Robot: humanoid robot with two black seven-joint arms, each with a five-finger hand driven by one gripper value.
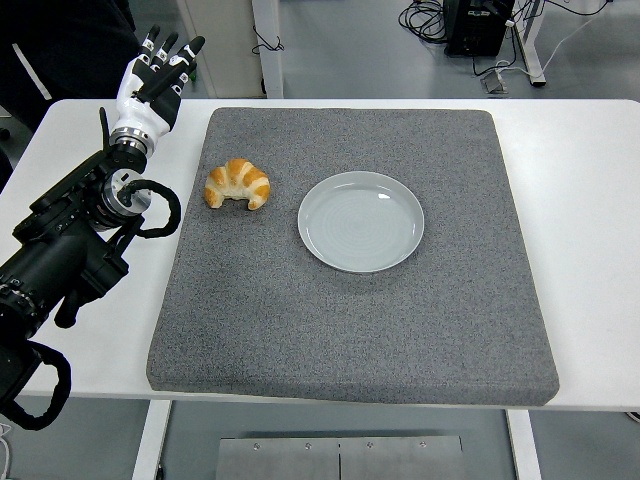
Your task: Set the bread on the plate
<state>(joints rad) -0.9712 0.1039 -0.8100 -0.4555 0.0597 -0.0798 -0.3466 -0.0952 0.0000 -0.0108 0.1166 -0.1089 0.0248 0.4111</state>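
Left hand (155,70) empty, fingers extended, near the table's far-left edge; croissant (238,184) lies beside plate (361,221)

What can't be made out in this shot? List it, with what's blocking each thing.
- Right arm: not in the head view at all; nothing enters from the right edge.
- Left arm: its lower part is cut off by the left and bottom edges.
- Underside of the croissant: hidden by its own body on the grey mat.
- Table legs: mostly hidden under the white table.
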